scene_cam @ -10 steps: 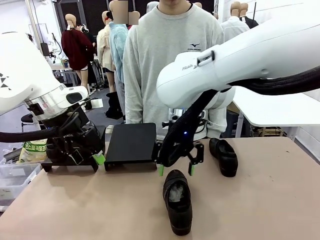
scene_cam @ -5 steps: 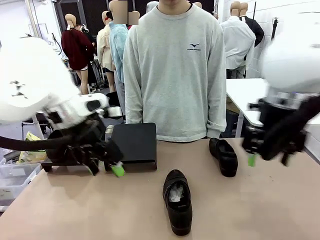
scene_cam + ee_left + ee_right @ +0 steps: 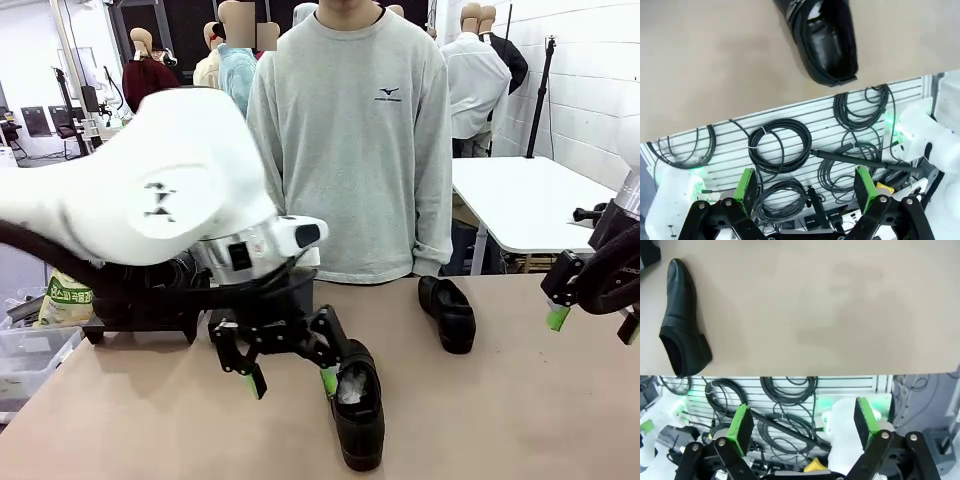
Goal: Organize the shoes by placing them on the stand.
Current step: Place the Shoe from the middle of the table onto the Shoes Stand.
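The left gripper is held just left of the near shoe, jaws wide apart and empty. A second shoe lies on the bench, behind and right of the near shoe. Well right of the near shoe, the right gripper is held with jaws spread and empty.

I can read almost nothing from here. The person's grey sweatshirt has a small dark chest logo: a winged mark over a line of letters too small to make out. At the left edge, a yellow-and-green packet has a printed label, but the print is too blurred to read. The white shell of my left arm has black triangular marks on it, with no letters or numbers.
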Available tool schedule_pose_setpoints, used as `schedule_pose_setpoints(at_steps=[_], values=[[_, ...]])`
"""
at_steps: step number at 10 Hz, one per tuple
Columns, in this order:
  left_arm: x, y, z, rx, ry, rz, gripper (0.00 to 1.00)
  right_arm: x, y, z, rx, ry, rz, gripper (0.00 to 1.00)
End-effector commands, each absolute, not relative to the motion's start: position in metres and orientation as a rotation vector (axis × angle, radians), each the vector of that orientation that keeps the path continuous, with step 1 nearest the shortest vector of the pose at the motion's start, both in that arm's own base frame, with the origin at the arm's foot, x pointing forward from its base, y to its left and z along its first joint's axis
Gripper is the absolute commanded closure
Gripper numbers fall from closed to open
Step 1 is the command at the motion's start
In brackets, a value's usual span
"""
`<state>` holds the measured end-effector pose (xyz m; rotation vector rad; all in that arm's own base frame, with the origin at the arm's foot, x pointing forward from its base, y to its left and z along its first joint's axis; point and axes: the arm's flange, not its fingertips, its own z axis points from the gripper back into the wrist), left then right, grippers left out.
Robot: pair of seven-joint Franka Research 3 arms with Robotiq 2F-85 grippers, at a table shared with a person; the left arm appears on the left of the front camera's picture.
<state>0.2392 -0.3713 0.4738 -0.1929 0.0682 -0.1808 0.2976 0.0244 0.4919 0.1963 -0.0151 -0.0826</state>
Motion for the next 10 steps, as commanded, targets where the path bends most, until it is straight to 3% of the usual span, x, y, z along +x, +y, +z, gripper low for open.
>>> schedule_pose_setpoints(at_steps=[1, 10], values=[[0.263, -0.399, 0.459, -0.089, 0.091, -0.169, 0.0, 0.294, 0.037, 0.493, 0.17, -0.016, -0.04, 0.0], [0.306, -0.424, 0.383, -0.102, -0.134, 0.023, 0.0, 0.294, 0.037, 0.493, 0.17, -0.016, -0.04, 0.0]])
